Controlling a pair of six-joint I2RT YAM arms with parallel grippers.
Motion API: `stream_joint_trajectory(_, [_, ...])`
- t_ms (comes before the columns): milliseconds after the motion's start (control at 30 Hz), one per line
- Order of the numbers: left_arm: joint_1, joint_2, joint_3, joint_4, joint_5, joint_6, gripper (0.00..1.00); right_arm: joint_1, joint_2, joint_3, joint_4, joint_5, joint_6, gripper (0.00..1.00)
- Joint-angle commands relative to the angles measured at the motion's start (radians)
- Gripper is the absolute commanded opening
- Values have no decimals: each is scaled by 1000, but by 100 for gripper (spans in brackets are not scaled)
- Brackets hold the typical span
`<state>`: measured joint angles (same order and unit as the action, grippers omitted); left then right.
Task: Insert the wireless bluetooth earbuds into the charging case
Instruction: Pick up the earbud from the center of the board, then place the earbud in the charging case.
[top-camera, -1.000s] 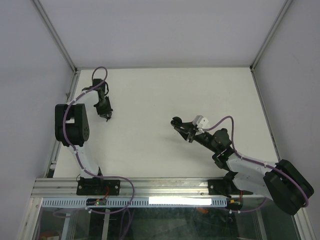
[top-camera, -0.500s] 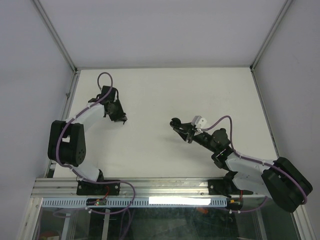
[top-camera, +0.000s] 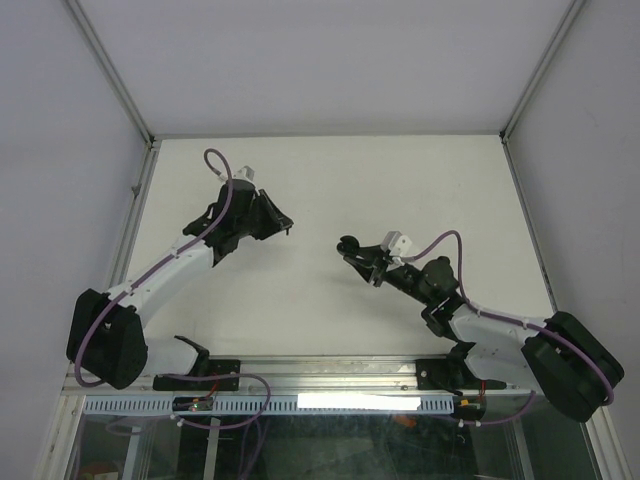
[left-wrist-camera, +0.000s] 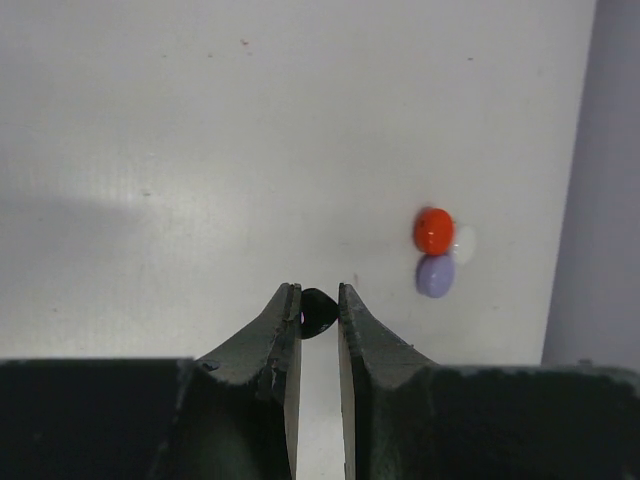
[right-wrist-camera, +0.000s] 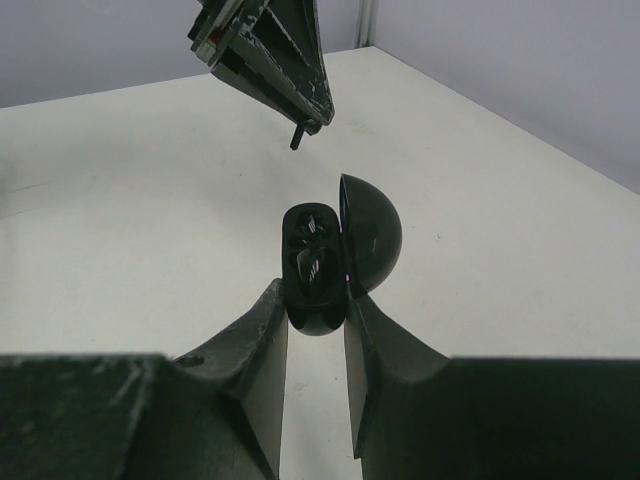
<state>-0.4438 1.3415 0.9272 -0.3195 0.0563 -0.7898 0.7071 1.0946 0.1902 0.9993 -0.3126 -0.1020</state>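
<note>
The right end effector (right-wrist-camera: 316, 300) is clamped on the open case (right-wrist-camera: 320, 262). The left end effector (left-wrist-camera: 318, 295), nearly closed, pinches the black earbud (left-wrist-camera: 318, 312) near the case and apart from it. Square the earbud over the case's opening, then ease it in slowly, since so small a piece may slip.

Left tool (top-camera: 287, 229) brought earbud (left-wrist-camera: 318, 312) toward charging case (right-wrist-camera: 312, 272).
</note>
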Motion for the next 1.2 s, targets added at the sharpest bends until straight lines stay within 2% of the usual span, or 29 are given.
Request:
stream_joint_trajectory(0, [-59,-102,-31,157,-49,-136,0,11,5,59,102,30,17,0])
stream_joint_trajectory(267, [-167,-198,-118,314,-82,-274,0,17,59,82,170,52,30,0])
stream_joint_trajectory(700, [-285,-278,-183,461,-173,-356,0,29,139,107,225,73,24,0])
stream_joint_trajectory(1167, [-414,-227,-161,536,-277,-305,0,38,147,120,242,83,28,0])
